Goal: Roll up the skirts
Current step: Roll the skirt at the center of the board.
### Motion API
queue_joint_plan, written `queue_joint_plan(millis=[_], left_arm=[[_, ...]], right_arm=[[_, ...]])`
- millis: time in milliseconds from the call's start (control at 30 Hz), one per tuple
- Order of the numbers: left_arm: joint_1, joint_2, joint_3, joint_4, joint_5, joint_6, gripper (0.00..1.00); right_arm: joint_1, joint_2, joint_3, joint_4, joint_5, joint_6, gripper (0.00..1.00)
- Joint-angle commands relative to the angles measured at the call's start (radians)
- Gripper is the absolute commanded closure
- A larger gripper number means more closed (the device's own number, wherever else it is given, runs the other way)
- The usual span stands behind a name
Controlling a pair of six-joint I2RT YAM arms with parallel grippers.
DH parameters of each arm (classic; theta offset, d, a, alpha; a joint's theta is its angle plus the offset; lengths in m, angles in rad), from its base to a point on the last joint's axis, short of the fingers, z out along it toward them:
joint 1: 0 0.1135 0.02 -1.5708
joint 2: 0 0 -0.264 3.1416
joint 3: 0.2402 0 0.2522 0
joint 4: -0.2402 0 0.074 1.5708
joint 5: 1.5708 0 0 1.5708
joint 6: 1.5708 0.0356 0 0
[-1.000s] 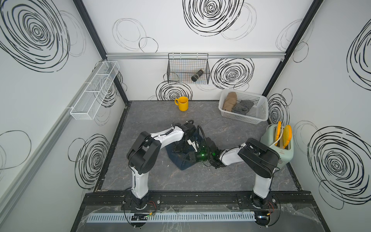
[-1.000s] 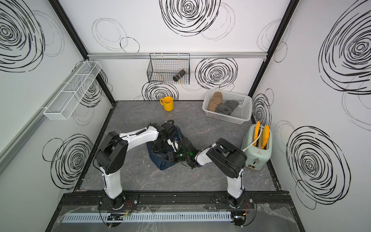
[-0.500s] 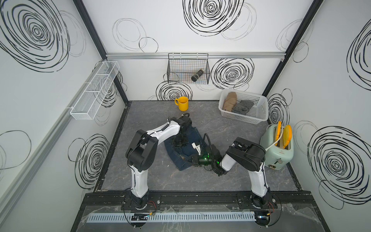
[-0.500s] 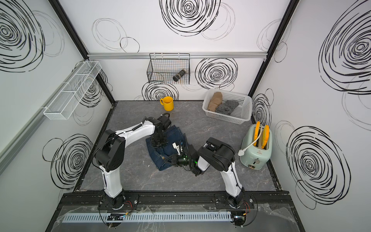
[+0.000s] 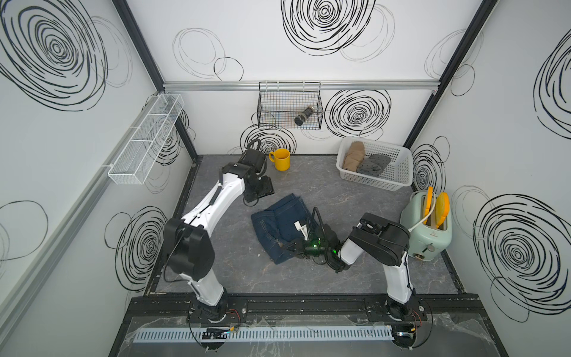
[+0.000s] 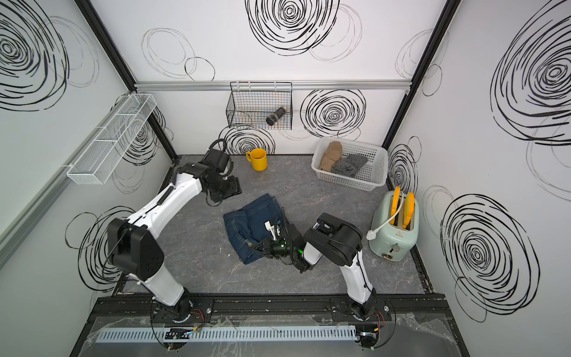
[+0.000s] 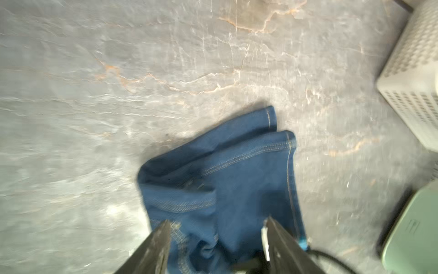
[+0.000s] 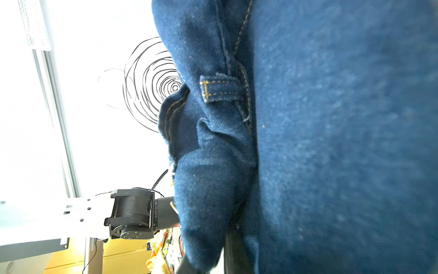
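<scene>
The left end effector (image 7: 216,221) has just let go of the denim skirt (image 5: 278,222). Its two fingers are spread wide with nothing between them. It is off the cloth, just past the far end of the skirt and near the yellow mug (image 5: 281,159). The right end effector (image 5: 283,246) is pressed together and pinches the near edge of the skirt, so only one arm holds it now. The skirt lies in the middle of the bench (image 5: 309,278), mostly flat, with one side folded over. It is not rolled yet. The tan skirt (image 5: 353,156) and the grey dotted skirt (image 5: 372,165) look rolled up and sit side by side in the white basket (image 5: 398,182). So I think this blue one is the last to do. Letting go most likely means the cloth is laid out and the rolling can start. The folded side may make a lumpy roll, though. A second ago both end effectors were close together on the skirt, and the cloth was bunched under them. Half a second ago the left one was over the far edge of the skirt. Now it has pulled well back toward the mug, the skirt is spread out more, and the right one has stayed pinched at the near side.
</scene>
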Motion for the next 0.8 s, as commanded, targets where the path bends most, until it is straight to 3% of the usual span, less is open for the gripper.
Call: queue_joint_plan(millis=[0,100,200,300,467,567,767], left_arm=[[-0.021,-0.172,-0.236,0.086,0.087,0.075,0.41],[-0.055,-0.247,-0.397,0.189,0.142,0.052,0.41],[-0.114,-0.235,-0.458,0.222,0.148,0.000,0.42],[-0.168,-0.243,-0.517,0.252,0.069,-0.106,0.37],[-0.176,-0.243,-0.654,0.309,0.038,-0.325,0.36],[-0.186,-0.216,-0.619,0.216,-0.051,-0.333,0.32],[-0.176,-0.283,-0.709,0.325,0.015,-0.286,0.25]], right_arm=[[0.026,0.016,-0.041,-0.202,-0.036,0.012,1.00],[0.028,0.003,-0.032,-0.242,-0.039,-0.015,1.00],[0.031,-0.014,-0.028,-0.281,-0.034,-0.037,1.00],[0.040,-0.044,-0.034,-0.326,-0.029,-0.073,1.00],[0.059,-0.095,-0.047,-0.421,0.006,-0.140,1.00],[0.064,-0.101,-0.051,-0.441,0.011,-0.153,1.00],[0.080,-0.116,-0.041,-0.508,0.033,-0.203,1.00]])
